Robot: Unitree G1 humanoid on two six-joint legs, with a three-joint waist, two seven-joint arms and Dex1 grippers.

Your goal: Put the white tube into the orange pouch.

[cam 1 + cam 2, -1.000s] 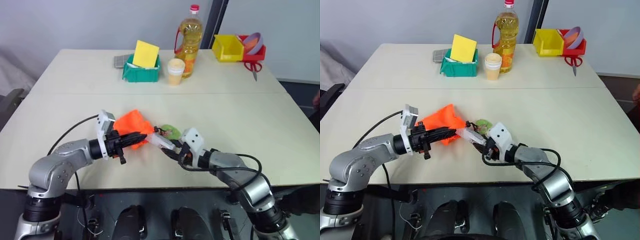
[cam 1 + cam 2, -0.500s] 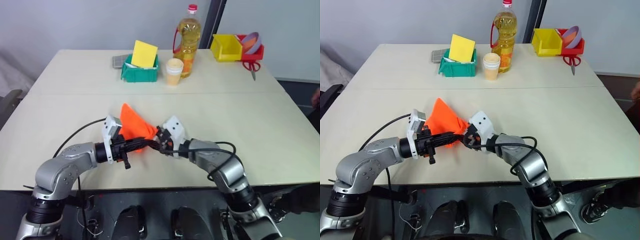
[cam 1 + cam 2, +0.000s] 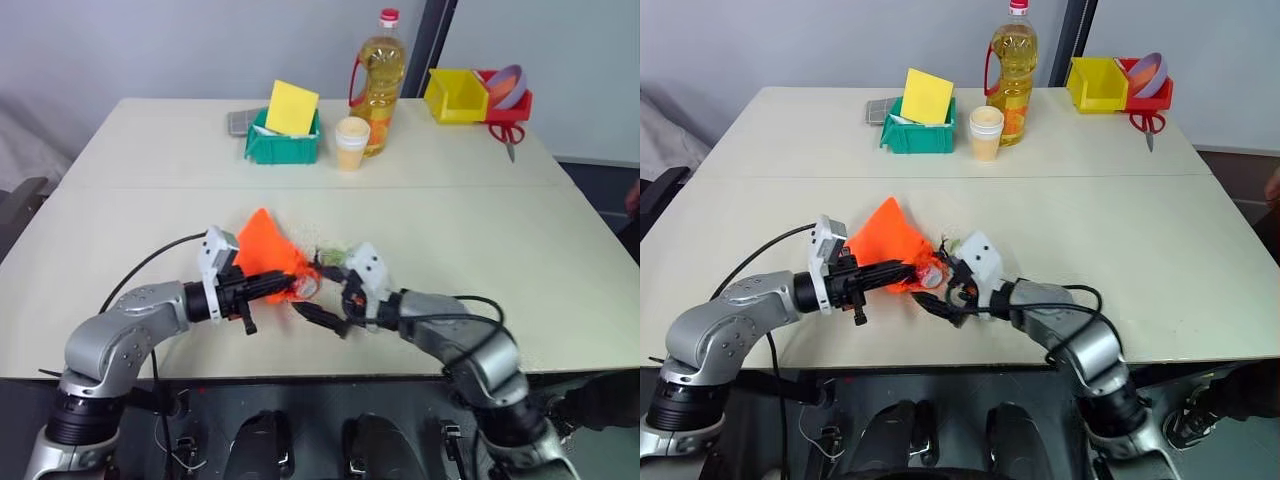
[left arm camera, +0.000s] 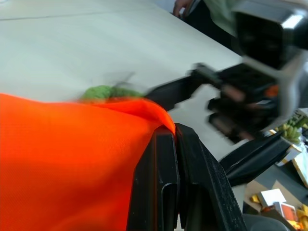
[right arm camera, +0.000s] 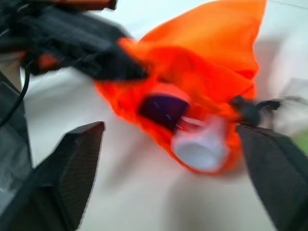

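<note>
beige table (image 3: pixel 480 240) — grey wall (image 3: pixel 150 45) behind

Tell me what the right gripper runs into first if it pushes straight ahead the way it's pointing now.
Most likely the white tube, whose capped end sticks out of the mouth of the orange pouch between the open fingers of the right gripper. The left gripper pinches the pouch's edge just beyond. Depth is hard to judge.
</note>
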